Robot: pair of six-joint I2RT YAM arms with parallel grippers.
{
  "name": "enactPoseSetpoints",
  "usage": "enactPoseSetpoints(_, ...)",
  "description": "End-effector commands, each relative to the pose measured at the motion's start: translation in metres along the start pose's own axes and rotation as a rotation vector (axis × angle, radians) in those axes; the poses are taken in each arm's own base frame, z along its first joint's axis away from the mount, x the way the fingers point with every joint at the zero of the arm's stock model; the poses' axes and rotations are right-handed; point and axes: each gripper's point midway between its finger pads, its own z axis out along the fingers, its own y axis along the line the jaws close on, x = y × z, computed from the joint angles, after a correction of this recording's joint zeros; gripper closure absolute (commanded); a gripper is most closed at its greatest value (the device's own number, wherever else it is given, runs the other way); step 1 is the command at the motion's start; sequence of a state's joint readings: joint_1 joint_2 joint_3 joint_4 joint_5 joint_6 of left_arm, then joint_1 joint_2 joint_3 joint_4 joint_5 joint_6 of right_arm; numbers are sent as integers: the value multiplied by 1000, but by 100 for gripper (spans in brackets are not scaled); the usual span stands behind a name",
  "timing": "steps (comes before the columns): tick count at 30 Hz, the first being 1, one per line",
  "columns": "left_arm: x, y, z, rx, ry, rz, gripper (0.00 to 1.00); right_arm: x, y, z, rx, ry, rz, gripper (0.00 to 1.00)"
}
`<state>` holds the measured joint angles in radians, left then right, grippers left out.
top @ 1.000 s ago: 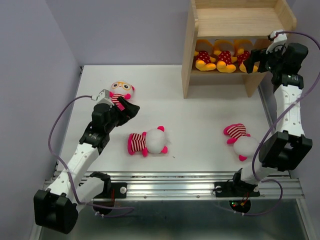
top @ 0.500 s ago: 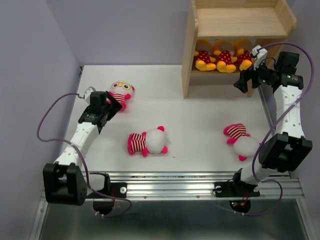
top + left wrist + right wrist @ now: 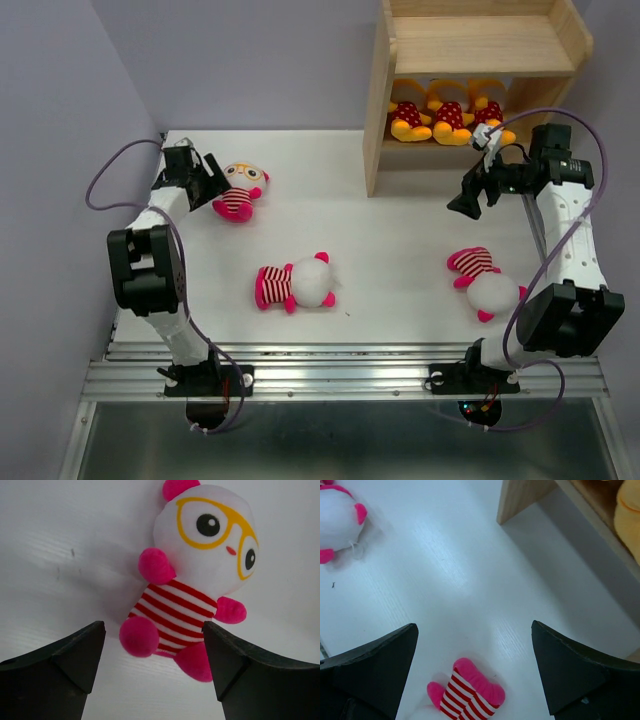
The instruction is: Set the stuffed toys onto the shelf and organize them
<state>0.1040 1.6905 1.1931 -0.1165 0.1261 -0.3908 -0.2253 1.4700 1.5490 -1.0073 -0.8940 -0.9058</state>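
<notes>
The bespectacled striped toy [image 3: 192,575] lies just beyond the spread left fingers [image 3: 60,675].

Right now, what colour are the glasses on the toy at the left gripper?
Yellow-orange glasses on the white-faced toy; clearest in the left wrist view.

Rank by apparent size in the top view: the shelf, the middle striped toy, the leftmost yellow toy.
1. shelf
2. middle striped toy
3. leftmost yellow toy, partly hidden by the shelf, so its full size is unsure.
</notes>
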Motion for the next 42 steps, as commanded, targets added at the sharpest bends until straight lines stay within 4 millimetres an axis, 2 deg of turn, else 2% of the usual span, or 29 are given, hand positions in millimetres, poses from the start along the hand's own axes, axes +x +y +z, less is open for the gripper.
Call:
enactPoseSetpoints(1, 2, -23, 24, 140, 79, 120, 13, -1, 36, 6, -120, -14, -34, 0)
enactPoseSetpoints(4, 11, -31, 43, 199, 147, 118, 20, 1, 53, 15, -176, -4, -39, 0)
enactPoseSetpoints(5, 24, -31, 51, 218, 194, 110, 26, 1, 58, 17, -186, -2, -41, 0)
enactPoseSetpoints(8, 40, -27, 62, 224, 248, 92, 38, 2, 78, 30, -245, 5, -56, 0)
enactPoseSetpoints(9, 45, -26, 64, 230, 261, 88, 50, 1, 83, 32, -255, 8, -63, 0)
enactPoseSetpoints(10, 52, -24, 65, 230, 279, 83, 58, -2, 93, 38, -285, 9, -78, 0)
enactPoseSetpoints(11, 56, -25, 66, 247, 288, 75, 83, -1, 98, 43, -296, 16, -79, 0)
enactPoseSetpoints(12, 59, -26, 65, 256, 290, 67, 98, -2, 105, 47, -315, 19, -90, 0)
enactPoseSetpoints(13, 69, -22, 63, 252, 309, 53, 100, -4, 111, 50, -334, 23, -102, 0)
enactPoseSetpoints(14, 63, -30, 56, 282, 279, 54, 100, -6, 127, 57, -382, 34, -135, 0)
enactPoseSetpoints(16, 76, -34, 45, 293, 293, 37, 100, -6, 144, 66, -442, 54, -174, 0)
enactPoseSetpoints(18, 72, -52, 24, 337, 270, 33, 100, -6, 171, 75, -527, 67, -263, 0)
enactPoseSetpoints(19, 85, -53, 17, 344, 291, 22, 100, -6, 180, 79, -556, 66, -294, 0)
enactPoseSetpoints(20, 84, -73, 1, 387, 273, 30, 100, -8, 184, 85, -572, 53, -347, 0)
enactPoseSetpoints(21, 88, -79, -8, 405, 276, 19, 100, -12, 199, 91, -605, 42, -396, 0)
enactPoseSetpoints(22, 93, -85, -22, 416, 283, -32, 100, -21, 200, 101, -590, 12, -455, 0)
enactPoseSetpoints(23, 105, -107, -33, 468, 295, -20, 100, -22, 200, 109, -562, 30, -485, 0)
enactPoseSetpoints(24, 111, -116, -42, 496, 297, -34, 100, -30, 216, 118, -574, 22, -548, 0)
enactPoseSetpoints(25, 115, -125, -50, 517, 294, -52, 100, -37, 220, 127, -555, 15, -587, 0)
enactPoseSetpoints(26, 122, -133, -63, 526, 302, -118, 100, -56, 218, 139, -500, -31, -651, 0)
enactPoseSetpoints(27, 127, -151, -73, 563, 289, -118, 100, -59, 216, 151, -460, -17, -683, 0)
enactPoseSetpoints(28, 131, -157, -78, 566, 295, -144, 100, -67, 230, 158, -469, -39, -724, 0)
enactPoseSetpoints(29, 134, -164, -86, 576, 292, -169, 100, -87, 232, 166, -436, -90, -760, 0)
enactPoseSetpoints(30, 132, -172, -90, 575, 283, -220, 100, -88, 233, 179, -418, -79, -768, 0)
enactPoseSetpoints(31, 139, -183, -101, 592, 290, -229, 100, -99, 244, 186, -411, -112, -797, 0)
enactPoseSetpoints(33, 140, -194, -109, 600, 283, -278, 100, -104, 242, 199, -357, -90, -823, 0)
enactPoseSetpoints(34, 141, -198, -113, 601, 280, -295, 100, -98, 243, 210, -353, -64, -832, 0)
enactPoseSetpoints(37, 152, -211, -128, 624, 295, -305, 100, -97, 234, 223, -305, -22, -854, 0)
enactPoseSetpoints(42, 161, -210, -138, 643, 303, -317, 100, -90, 223, 222, -265, 27, -905, 0)
